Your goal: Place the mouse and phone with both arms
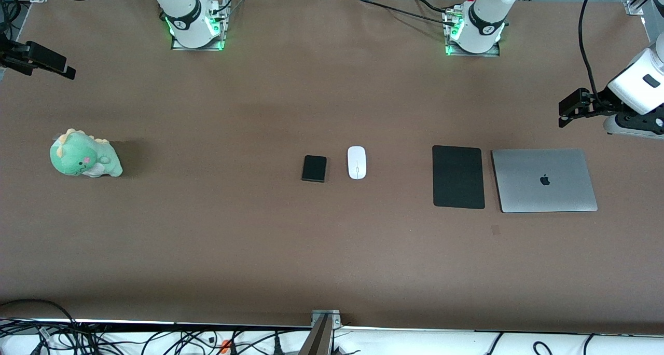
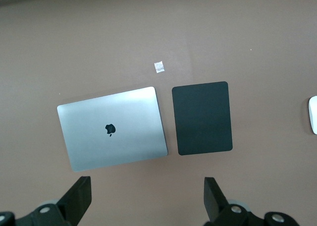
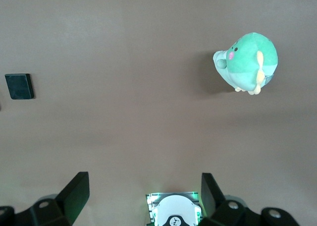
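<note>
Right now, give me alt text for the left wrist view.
The left gripper, jaws open, hangs over brown table beside a closed silver laptop and a black mouse pad; the white mouse peeks in at the edge.

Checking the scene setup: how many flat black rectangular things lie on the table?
2. The phone lies mid-table beside the mouse, on the side toward the right arm's end. The larger black mouse pad lies between the mouse and the closed laptop. None seems hidden.

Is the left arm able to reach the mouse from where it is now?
Probably yes. The left gripper hangs open above the laptop's end of the table; the mouse lies uncovered beside the phone, nothing on top.
</note>
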Robot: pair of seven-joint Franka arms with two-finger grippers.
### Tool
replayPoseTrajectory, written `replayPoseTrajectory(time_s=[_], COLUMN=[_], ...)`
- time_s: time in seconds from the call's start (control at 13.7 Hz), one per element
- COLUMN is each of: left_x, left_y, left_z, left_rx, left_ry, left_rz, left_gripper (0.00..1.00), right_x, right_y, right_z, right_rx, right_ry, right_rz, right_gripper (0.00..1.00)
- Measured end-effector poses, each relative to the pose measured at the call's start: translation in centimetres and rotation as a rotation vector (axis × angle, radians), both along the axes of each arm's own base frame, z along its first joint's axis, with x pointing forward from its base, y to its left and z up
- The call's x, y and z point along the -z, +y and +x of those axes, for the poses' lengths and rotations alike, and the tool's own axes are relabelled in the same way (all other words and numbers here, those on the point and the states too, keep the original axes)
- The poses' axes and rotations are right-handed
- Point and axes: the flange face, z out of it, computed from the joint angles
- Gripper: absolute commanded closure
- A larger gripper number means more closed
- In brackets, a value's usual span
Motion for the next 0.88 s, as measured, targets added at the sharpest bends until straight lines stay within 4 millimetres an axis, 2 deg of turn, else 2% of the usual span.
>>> replayPoseTrajectory(time_s=[0.88], left_x=[0.06], left_y=[-0.27], left_z=[-0.08], left_rx=[0.005], left_ry=[0.007], left_rz=[0.0], left_gripper=[0.0], right_x=[0.5], right_y=[0.04], right_z=[-0.13], right_rx=[-0.002], right_ry=[0.033], right_rz=[0.002], right_gripper=[0.0])
